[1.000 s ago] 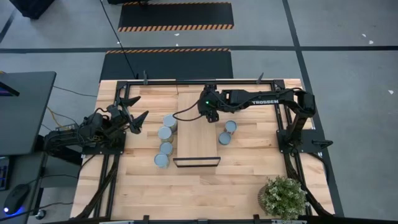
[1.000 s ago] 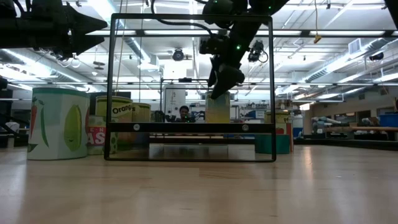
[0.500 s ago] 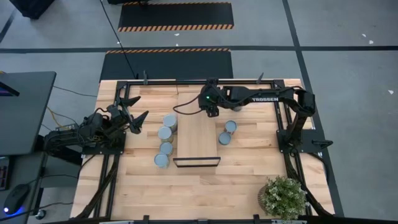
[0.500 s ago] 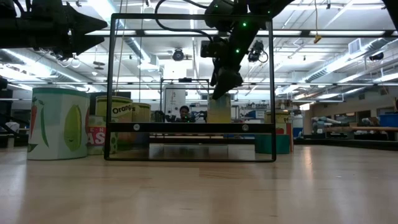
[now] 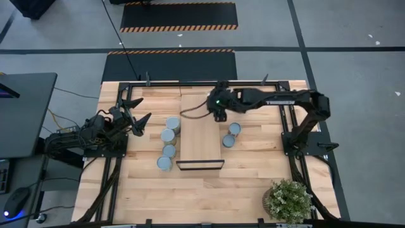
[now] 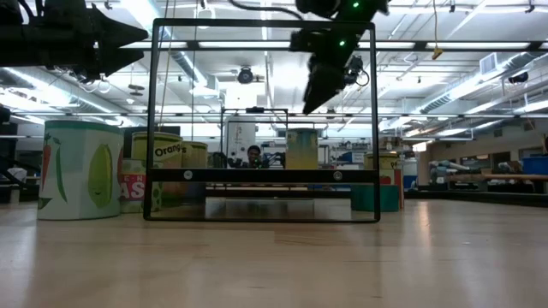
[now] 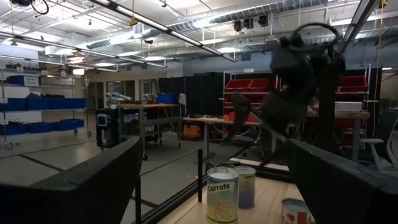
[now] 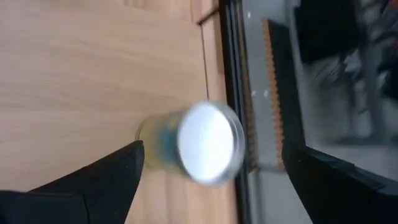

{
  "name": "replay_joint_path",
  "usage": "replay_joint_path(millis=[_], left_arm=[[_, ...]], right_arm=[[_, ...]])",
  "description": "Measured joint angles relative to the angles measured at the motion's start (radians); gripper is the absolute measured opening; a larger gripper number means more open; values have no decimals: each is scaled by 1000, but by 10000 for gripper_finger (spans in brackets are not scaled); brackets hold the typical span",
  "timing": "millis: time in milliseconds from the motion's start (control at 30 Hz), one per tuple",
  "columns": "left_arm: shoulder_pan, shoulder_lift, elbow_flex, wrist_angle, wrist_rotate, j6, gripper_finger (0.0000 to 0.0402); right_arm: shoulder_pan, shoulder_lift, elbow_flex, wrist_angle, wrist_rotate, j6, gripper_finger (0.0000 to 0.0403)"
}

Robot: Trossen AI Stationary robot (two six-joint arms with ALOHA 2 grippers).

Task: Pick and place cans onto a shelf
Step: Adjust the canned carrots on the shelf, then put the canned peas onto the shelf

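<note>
The shelf [image 5: 201,140] is a light-wood board lying in the middle of the table, with its black lip [image 5: 200,164] at the near end. One can [image 6: 301,148] stands upright on the board's far end; its silvery top shows in the right wrist view [image 8: 208,143]. My right gripper [image 6: 320,96] hangs open above that can, clear of it. Several cans [image 5: 168,142] stand on the table left of the board and three [image 5: 231,135] stand right of it. My left gripper [image 5: 140,123] waits open at the table's left side.
A black metal frame [image 6: 265,26] rises over the board's near end in the low view. Black rails [image 5: 190,82] run along the table's edges. A potted plant [image 5: 289,199] stands at the near right corner.
My right gripper has risen from the can on the board's far end and shifted a little toward the table's right edge. The can stays standing upright on the board.
</note>
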Motion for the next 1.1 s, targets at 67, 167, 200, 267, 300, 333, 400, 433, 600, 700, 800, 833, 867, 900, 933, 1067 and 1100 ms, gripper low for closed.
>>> replay_joint_path(millis=[67,167,200,267,300,333,400,433,600,700,800,833,867,900,933,1067,1100], left_arm=[[0,0,0,-1,0,0,396],[0,0,0,-1,0,-1,396],[0,0,0,-1,0,-1,396],[0,0,0,-1,0,-1,396],[0,0,0,-1,0,-1,396],[0,0,0,-1,0,-1,396],[0,0,0,-1,0,-2,396],[0,0,0,-1,0,-3,396],[0,0,0,-3,0,-14,396],[0,0,0,-4,0,-12,396],[0,0,0,-4,0,-11,396],[0,0,0,-4,0,-11,396],[0,0,0,-5,0,-11,396],[0,0,0,-6,0,-11,396],[0,0,0,-6,0,-11,396],[0,0,0,-6,0,-11,396],[0,0,0,-7,0,-11,396]], right_arm=[[-25,-36,0,-46,-45,70,384],[-78,-70,0,-136,-85,144,381],[-101,-75,0,-167,-96,164,381],[-153,-75,0,-219,-132,217,381],[-180,-70,0,-241,-158,242,383],[-205,-60,0,-257,-186,264,385],[-249,-34,0,-279,-230,292,392],[-266,-20,0,-286,-246,300,396],[-341,20,0,-295,-251,374,398],[-378,27,0,-309,-252,423,399],[-401,27,0,-330,-285,470,399],[-407,27,0,-345,-297,478,399],[-411,27,0,-354,-305,488,399],[-414,27,0,-360,-306,500,399],[-416,27,0,-368,-306,511,399],[-417,27,0,-378,-306,561,399],[-417,27,0,-378,-307,571,399]])
